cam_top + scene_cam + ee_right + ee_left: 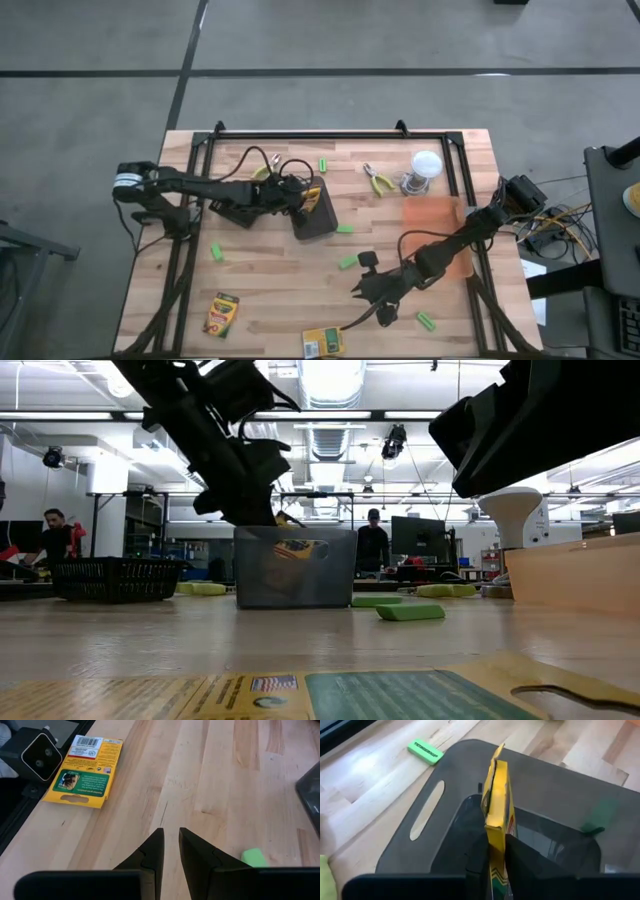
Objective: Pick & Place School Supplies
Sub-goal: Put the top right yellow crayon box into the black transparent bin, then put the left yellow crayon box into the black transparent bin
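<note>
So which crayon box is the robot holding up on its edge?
The crayon box pinched in the left gripper, standing on edge over the dark grey tray. The other two crayon boxes lie flat on the table's near side.

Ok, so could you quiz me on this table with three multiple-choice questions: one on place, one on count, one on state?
1. The left gripper holds a crayon box where?
A. over the dark tray
B. on the floor
C. off the table's edge

2. How many crayon boxes lie flat on the table?
A. one
B. two
C. four

3. The right gripper is:
A. spread wide
B. clamped on a box
C. slightly open, empty

Answers: 1 A, the box stands upright above the tray's opening. 2 B, both lie near the front edge. 3 C, only bare wood shows beyond its fingers.
</note>
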Robot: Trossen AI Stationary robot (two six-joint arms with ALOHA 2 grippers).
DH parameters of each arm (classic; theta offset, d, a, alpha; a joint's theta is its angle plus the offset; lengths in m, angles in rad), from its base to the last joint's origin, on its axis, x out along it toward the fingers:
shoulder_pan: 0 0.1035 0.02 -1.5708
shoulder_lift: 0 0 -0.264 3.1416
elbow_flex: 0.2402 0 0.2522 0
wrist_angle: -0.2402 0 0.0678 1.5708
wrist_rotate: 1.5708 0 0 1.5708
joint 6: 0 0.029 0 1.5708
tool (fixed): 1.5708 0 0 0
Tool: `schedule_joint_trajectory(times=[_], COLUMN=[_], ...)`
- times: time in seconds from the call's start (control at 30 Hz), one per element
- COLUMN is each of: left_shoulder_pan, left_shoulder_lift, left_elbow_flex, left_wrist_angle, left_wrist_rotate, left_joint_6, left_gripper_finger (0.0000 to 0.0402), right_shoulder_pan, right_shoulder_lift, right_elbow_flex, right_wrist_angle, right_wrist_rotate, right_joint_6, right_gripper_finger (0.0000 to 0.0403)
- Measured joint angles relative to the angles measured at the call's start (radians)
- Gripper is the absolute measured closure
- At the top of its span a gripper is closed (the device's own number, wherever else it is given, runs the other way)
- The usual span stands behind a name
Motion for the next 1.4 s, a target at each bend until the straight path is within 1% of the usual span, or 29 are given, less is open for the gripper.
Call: schedule_joint_trajectory(times=[0.5, 0.6, 0.73, 0.9, 1.1, 1.23, 1.4], left_shoulder_pan=[0.000, 0.000, 0.000, 0.000, -0.008, -0.045, -0.128], left_shoulder_lift=[-0.018, -0.018, -0.026, -0.029, -0.030, -0.030, -0.030], left_elbow_flex=[-0.002, 0.006, 0.050, 0.138, 0.278, 0.410, 0.595], left_wrist_angle=[-0.006, -0.008, -0.009, -0.027, -0.109, -0.229, -0.422], left_wrist_rotate=[0.009, -0.015, -0.087, -0.104, -0.104, -0.104, -0.101], left_joint_6=[0.017, 0.046, 0.112, 0.193, 0.284, 0.288, 0.326], left_gripper_finger=[0.0287, 0.0282, 0.0282, 0.0282, 0.0282, 0.0282, 0.0282], right_shoulder_pan=[0.000, 0.000, 0.000, 0.000, 0.000, 0.000, 0.000], right_shoulder_lift=[0.001, 0.001, 0.001, 0.001, 0.001, 0.001, 0.001], right_elbow_flex=[0.000, 0.000, 0.000, -0.002, -0.002, -0.009, -0.028], right_wrist_angle=[0.002, 0.002, 0.002, 0.002, 0.002, 0.002, 0.001], right_wrist_rotate=[0.000, 0.000, 0.000, 0.000, 0.000, 0.000, 0.000], right_joint_6=[0.000, 0.000, 0.000, 0.000, 0.019, 0.026, 0.073], right_gripper_finger=[0.0346, 0.0346, 0.0346, 0.0346, 0.0346, 0.0346, 0.0346])
